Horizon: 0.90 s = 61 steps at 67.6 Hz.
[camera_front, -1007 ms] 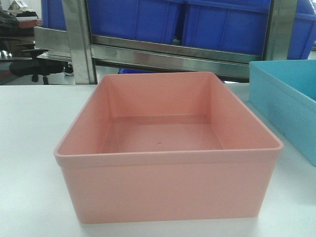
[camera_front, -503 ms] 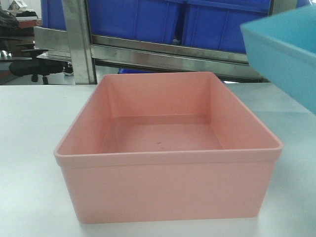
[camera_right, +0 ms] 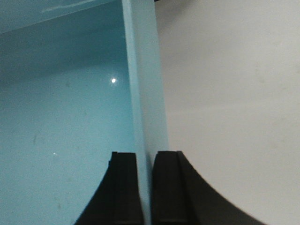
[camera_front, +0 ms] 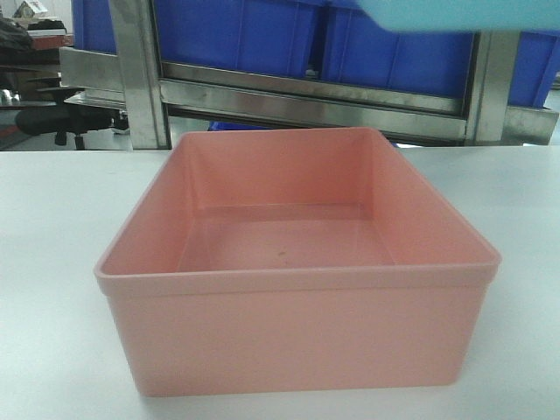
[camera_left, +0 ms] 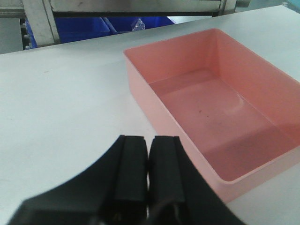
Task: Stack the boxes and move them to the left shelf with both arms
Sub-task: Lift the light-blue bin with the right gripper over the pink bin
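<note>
The salmon-pink box [camera_front: 297,262] sits empty on the white table, also in the left wrist view [camera_left: 220,108]. The cyan-blue box [camera_front: 455,13] hangs high above the table's far right, only its underside showing at the top edge. My right gripper [camera_right: 145,157] is shut on the blue box's side wall [camera_right: 143,93], one finger inside and one outside. My left gripper [camera_left: 148,140] is shut with nothing in it, hovering over the table just left of the pink box's near corner. The left shelf is out of view.
A stainless-steel rack [camera_front: 306,92] with upright posts stands behind the white table [camera_front: 52,219] and holds dark blue bins [camera_front: 394,52]. A black office chair [camera_front: 52,118] is at the far left behind the rack.
The blue box has risen from the table at the right, tilted, and moved up and left to the top edge of the front view. The pink box has not moved.
</note>
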Each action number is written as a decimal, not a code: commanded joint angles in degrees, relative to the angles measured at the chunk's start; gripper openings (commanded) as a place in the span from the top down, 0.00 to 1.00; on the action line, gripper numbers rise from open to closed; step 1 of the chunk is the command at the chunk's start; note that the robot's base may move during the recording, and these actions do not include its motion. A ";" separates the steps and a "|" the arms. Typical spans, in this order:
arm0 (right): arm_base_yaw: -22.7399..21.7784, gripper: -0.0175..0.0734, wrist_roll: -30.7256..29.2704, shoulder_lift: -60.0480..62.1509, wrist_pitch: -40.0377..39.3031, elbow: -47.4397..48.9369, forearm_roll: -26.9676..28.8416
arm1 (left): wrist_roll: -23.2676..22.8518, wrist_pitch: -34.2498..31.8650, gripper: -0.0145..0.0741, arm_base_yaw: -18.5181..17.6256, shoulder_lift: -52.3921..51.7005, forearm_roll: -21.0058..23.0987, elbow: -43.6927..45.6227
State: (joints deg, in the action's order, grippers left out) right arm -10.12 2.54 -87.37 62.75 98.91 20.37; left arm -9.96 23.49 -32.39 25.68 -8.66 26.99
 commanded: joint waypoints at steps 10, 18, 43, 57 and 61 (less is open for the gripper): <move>11.23 0.75 9.77 6.47 -4.57 -0.67 -1.67 | -0.01 -5.78 0.85 -0.27 0.40 -0.32 1.65; 17.48 0.75 14.61 8.44 -4.65 -4.65 -11.25 | -0.01 -5.78 0.85 -0.27 0.40 -0.32 1.65; 27.39 0.75 24.81 8.65 -18.74 -16.56 -12.57 | -0.01 -5.78 0.85 -0.27 0.40 -0.32 1.65; 29.74 0.75 24.81 8.49 -27.95 -23.79 -12.46 | -0.01 -5.78 0.85 -0.27 0.40 -0.32 1.65; 29.85 0.75 24.81 8.49 -30.26 -25.59 -12.26 | -0.01 -5.78 0.85 -0.27 0.40 -0.32 1.65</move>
State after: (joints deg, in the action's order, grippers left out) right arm 19.49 26.23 -81.29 41.63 72.99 6.31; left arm -9.96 22.85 -32.39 25.68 -8.66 26.99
